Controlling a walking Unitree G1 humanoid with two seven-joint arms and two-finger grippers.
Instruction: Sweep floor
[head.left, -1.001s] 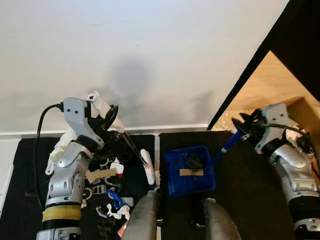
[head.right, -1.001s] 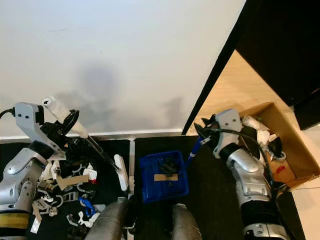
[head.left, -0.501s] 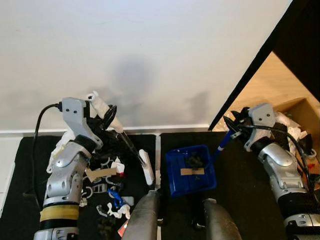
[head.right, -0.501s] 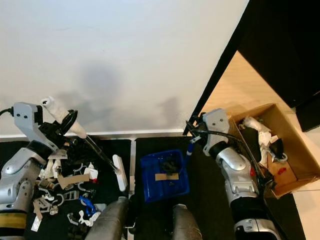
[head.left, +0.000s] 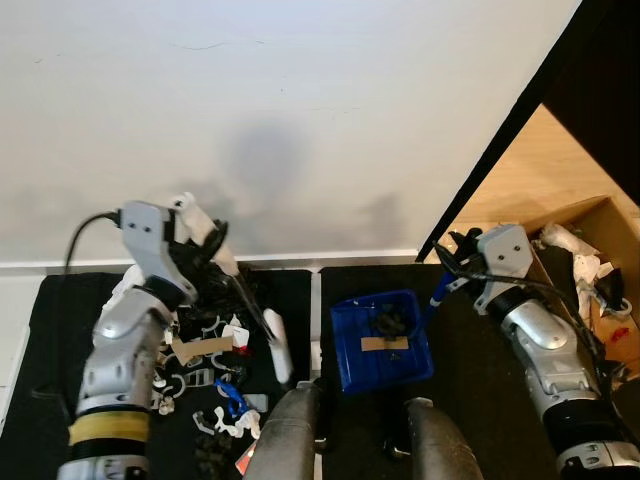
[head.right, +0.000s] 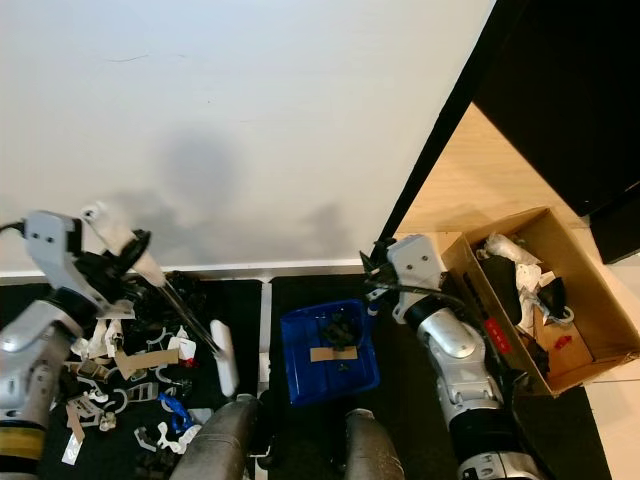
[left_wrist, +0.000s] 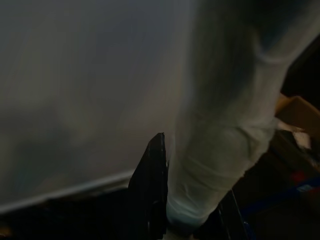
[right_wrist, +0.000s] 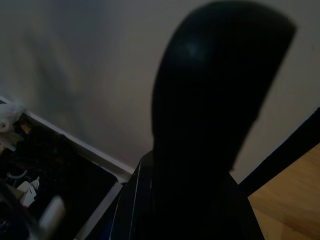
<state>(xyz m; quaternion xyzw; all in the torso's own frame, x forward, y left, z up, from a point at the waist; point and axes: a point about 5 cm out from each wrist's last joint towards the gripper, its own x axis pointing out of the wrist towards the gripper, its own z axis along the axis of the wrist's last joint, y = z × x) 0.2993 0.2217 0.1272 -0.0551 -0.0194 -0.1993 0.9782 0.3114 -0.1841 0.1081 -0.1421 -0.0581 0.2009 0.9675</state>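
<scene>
My left claw (head.left: 205, 250) grips the brush (head.left: 262, 322) — its white head over the bare strip of the left mat (head.left: 45, 400), right of the litter. My right claw (head.left: 452, 262) grips the dustpan (head.left: 380, 342) handle — pan between my feet.

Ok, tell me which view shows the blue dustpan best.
The right eye view: the blue dustpan lies whole on the black mat, debris inside, its handle running up to the right gripper. The left eye view shows it much the same. The left wrist view catches a blurred blue edge; the right wrist view is too dark to tell.
</scene>
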